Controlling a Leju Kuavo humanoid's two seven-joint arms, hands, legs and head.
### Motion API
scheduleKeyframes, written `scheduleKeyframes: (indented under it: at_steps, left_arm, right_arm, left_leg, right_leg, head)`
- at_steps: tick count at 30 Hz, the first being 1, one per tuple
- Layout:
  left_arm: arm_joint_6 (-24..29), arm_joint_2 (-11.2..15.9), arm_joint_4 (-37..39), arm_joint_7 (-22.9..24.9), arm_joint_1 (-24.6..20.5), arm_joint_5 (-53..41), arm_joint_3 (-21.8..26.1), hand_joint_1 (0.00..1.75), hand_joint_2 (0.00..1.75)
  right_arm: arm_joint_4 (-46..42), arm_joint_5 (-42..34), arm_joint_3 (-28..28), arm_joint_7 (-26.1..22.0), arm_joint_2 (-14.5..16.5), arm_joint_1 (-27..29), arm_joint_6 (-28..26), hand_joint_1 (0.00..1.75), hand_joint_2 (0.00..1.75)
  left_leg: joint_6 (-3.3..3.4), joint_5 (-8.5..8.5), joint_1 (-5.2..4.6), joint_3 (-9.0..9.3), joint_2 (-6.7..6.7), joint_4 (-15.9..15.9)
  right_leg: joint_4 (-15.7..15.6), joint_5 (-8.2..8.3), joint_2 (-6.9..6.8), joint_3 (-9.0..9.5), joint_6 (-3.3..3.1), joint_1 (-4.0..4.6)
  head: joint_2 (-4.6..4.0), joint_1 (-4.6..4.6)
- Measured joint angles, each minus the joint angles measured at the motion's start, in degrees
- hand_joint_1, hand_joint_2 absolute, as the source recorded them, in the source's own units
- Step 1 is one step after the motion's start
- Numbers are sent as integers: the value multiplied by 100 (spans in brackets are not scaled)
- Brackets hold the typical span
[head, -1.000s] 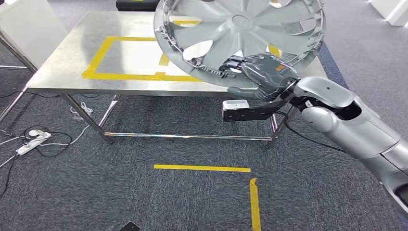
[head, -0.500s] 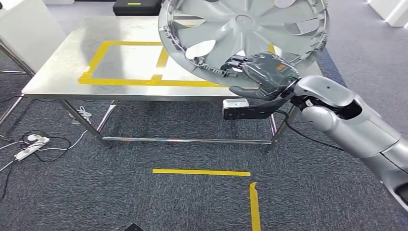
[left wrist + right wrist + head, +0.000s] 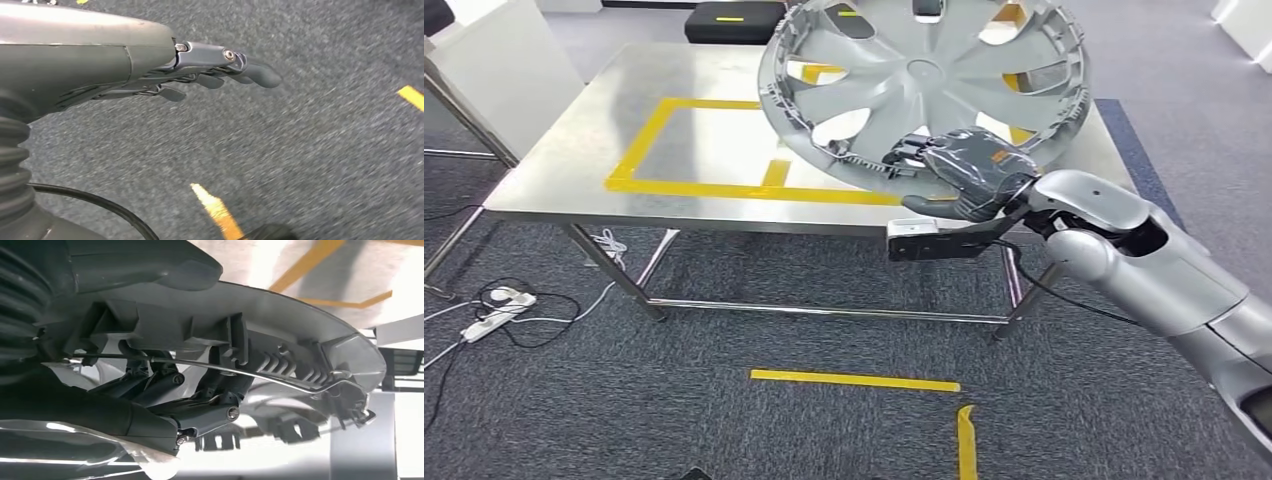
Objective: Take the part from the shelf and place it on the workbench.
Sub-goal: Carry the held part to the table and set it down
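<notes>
Workbench (image 3: 574, 150) below; right hand (image 3: 969, 170) fingers (image 3: 200, 412) grip tilted wheel cover (image 3: 924, 80) rim.

Wheel cover (image 3: 924, 85) in the right robot hand (image 3: 969, 170) above the workbench (image 3: 574, 150), over its right half.

Left hand (image 3: 210, 70) hangs over dark grey carpet (image 3: 310, 150), fingers (image 3: 257, 75) extended, holding nothing. Two yellow tape strips on the carpet (image 3: 217, 210) (image 3: 412, 96). Black cable (image 3: 95, 202) beside wrist cover.
</notes>
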Motion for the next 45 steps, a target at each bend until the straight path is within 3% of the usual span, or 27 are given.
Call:
scheduleKeyframes:
  at_steps: [1, 3, 4, 6, 7, 9, 11, 12, 13, 15, 16, 17, 19, 21, 24, 25, 26, 27, 29, 31, 35, 37, 39, 40, 42, 44, 45]
  left_arm:
    - [-1, 5, 1, 1, 0, 0, -2, 0, 175]
    - [2, 12, 1, 1, -13, 0, -5, 0, 175]
    - [5, 14, 1, 1, -21, 0, -7, 0, 175]
    - [5, 12, 1, -1, -29, 1, -7, 0, 175]
    - [5, 9, 1, -1, -22, 2, -8, 0, 175]
    - [4, 10, 1, -1, 3, 1, -8, 0, 175]
    - [7, 18, 1, 0, 16, 1, -8, 0, 175]
    - [7, 25, 1, 0, 18, 1, -8, 0, 175]
    - [7, 31, 1, 0, 27, 1, -8, 0, 175]
    - [9, 43, 5, 14, 49, 0, -8, 0, 175]
    - [21, 46, 8, 35, 56, 0, -9, 0, 175]
    - [46, 48, 10, 62, 52, 0, -11, 0, 175]
    - [116, 48, 11, 109, 29, 1, -17, 0, 175]
    - [177, 48, 11, 126, 2, 4, -22, 0, 175]
    - [209, 42, 11, 110, -21, 9, -24, 0, 175]
    - [209, 39, 11, 100, -16, 9, -25, 0, 175]
    - [210, 39, 11, 92, -10, 9, -25, 0, 175]
    - [211, 38, 11, 87, -5, 9, -26, 0, 175]
    - [214, 33, 13, 85, -8, 9, -27, 0, 175]
    - [219, 30, 15, 84, -22, 10, -27, 0, 175]
    - [226, 31, 16, 82, -24, 11, -29, 0, 175]
    - [228, 36, 16, 85, -28, 11, -30, 0, 175]
    - [243, 35, 16, 132, -24, 10, -30, 0, 175]
    - [255, 34, 16, 173, -20, 9, -31, 0, 175]
    - [283, 38, 16, 256, -16, 8, -33, 0, 175]
    - [305, 47, 16, 310, -10, 7, -36, 0, 175]
    - [313, 49, 17, 331, -7, 5, -37, 0, 175]
  right_arm:
    - [12, -2, 3, -2, -8, 4, 5, 175, 175]
    - [10, -10, -18, -7, -16, -13, 14, 175, 175]
    - [8, -14, -33, -2, -24, -23, 15, 175, 175]
    - [10, -16, -49, 19, -36, -32, 18, 175, 175]
    - [16, -16, -49, 23, -42, -30, 20, 175, 175]
    - [20, -27, -36, 12, -42, -17, 26, 175, 175]
    - [25, -50, -21, -2, -39, -5, 47, 175, 175]
    - [30, -61, -12, -5, -37, -2, 63, 175, 175]
    - [39, -70, 1, -9, -34, 3, 78, 175, 175]
    - [76, -91, 33, -11, -25, 11, 107, 175, 175]
    - [96, -104, 43, -14, -20, 13, 123, 175, 175]
    - [112, -117, 44, -17, -16, 8, 139, 175, 175]
    - [123, -152, 27, -32, -21, -2, 162, 175, 175]
    - [134, -191, 15, -39, -38, 0, 181, 175, 175]
    - [194, -268, 38, -54, -68, 28, 289, 175, 175]
    - [220, -296, 53, -60, -77, 40, 337, 175, 175]
    - [244, -323, 67, -65, -84, 55, 375, 175, 175]
    - [266, -343, 76, -67, -89, 67, 403, 175, 175]
    - [306, -371, 79, -69, -100, 79, 436, 175, 175]
    - [339, -377, 81, -71, -108, 71, 451, 175, 175]
    - [355, -375, 73, -73, -110, 61, 454, 175, 175]
    - [374, -378, 70, -62, -114, 59, 458, 175, 175]
    - [403, -390, 88, -58, -118, 61, 470, 175, 175]
    - [416, -402, 105, -61, -118, 66, 475, 175, 175]
    - [441, -440, 135, -69, -119, 75, 489, 175, 175]
    - [465, -503, 155, -73, -126, 77, 543, 175, 175]
    - [478, -542, 164, -76, -136, 64, 586, 175, 175]
  left_leg:
    - [-35, -51, 2, 70, 4, 0]
    - [-103, -2, 15, 123, 14, 131]
    - [-133, 124, 21, 55, 19, 380]
    - [-195, 308, 40, -342, 27, 1118]
    - [-221, 255, 51, -600, 30, 1470]
    - [-249, -234, 68, -1075, 33, 1794]
    - [-244, -671, 71, -1380, 34, 1624]
    - [-235, -611, 69, -1464, 35, 1377]
    - [-218, -212, 67, -1503, 43, 1028]
    - [-185, 875, 46, -1487, 60, 417]
    - [-164, 1247, 32, -1453, 66, 259]
    - [-145, 1345, 16, -1422, 66, 221]
    - [-85, 1248, 27, -1348, 59, 179]
    - [-13, 1169, 50, -1257, 48, 108]
    - [45, 1010, 36, -1108, 29, 83]
    - [50, 951, 28, -1048, 20, 84]
    - [52, 892, 18, -976, 10, 85]
    - [51, 830, 7, -891, 1, 86]
    - [35, 712, -17, -742, -15, 86]
    - [0, 655, -27, -702, -29, 91]
    - [-103, 579, -31, -740, -17, 151]
    - [-178, 362, -4, -958, 10, 622]
    - [-227, 113, 41, -1371, 27, 1390]
    - [-240, 89, 59, -1536, 30, 1644]
    - [-245, 388, 81, -1589, 35, 1521]
    - [-227, 890, 83, -1349, 39, 805]
    - [-214, 1032, 73, -1234, 40, 495]
  right_leg:
    - [-146, 97, 9, 64, -31, 16]
    - [-196, -53, 46, 237, -108, 35]
    - [-210, -121, 52, 354, -148, 25]
    - [-215, -283, 40, 625, -203, 15]
    - [-216, -393, 39, 757, -220, 13]
    - [-219, -615, 65, 1028, -227, 7]
    - [-224, -866, 90, 1340, -211, -5]
    - [-234, -998, 93, 1512, -198, -11]
    - [-258, -1121, 87, 1657, -183, -16]
    - [-327, -1321, 99, 1959, -131, -10]
    - [-399, -1385, 108, 2053, -94, -7]
    - [-482, -1425, 122, 2145, -58, -5]
    - [-643, -1479, 110, 2231, 12, -10]
    - [-339, -1641, 80, 2083, 59, -10]
    - [966, -1988, 65, 1160, 75, -9]
    - [1216, -1931, 66, 870, 70, -8]
    - [1233, -1733, 65, 680, 59, -7]
    - [1009, -1404, 65, 606, 41, -6]
    - [283, -720, 64, 682, -13, 12]
    - [-152, -459, 68, 798, -66, 39]
    - [-274, -489, 70, 885, -127, 11]
    - [-307, -514, 48, 959, -172, -14]
    - [-307, -565, 41, 1016, -200, -16]
    - [-306, -597, 46, 1051, -200, -16]
    - [-304, -676, 57, 1149, -182, -18]
    - [-306, -777, 58, 1260, -138, -18]
    - [-298, -822, 61, 1287, -105, -13]
  head:
    - [1, 4]
    - [1, 10]
    - [1, 19]
    - [1, 14]
    - [0, 14]
    - [1, 10]
    - [1, 8]
    - [1, 9]
    - [1, 6]
    - [1, 3]
    - [1, 7]
    - [1, 11]
    - [1, 28]
    - [1, 46]
    - [1, 60]
    - [1, 60]
    - [1, 60]
    - [1, 60]
    - [0, 50]
    - [0, 31]
    - [1, 12]
    - [1, 4]
    - [1, -1]
    - [1, -2]
    - [1, -2]
    - [1, 1]
    - [1, 2]
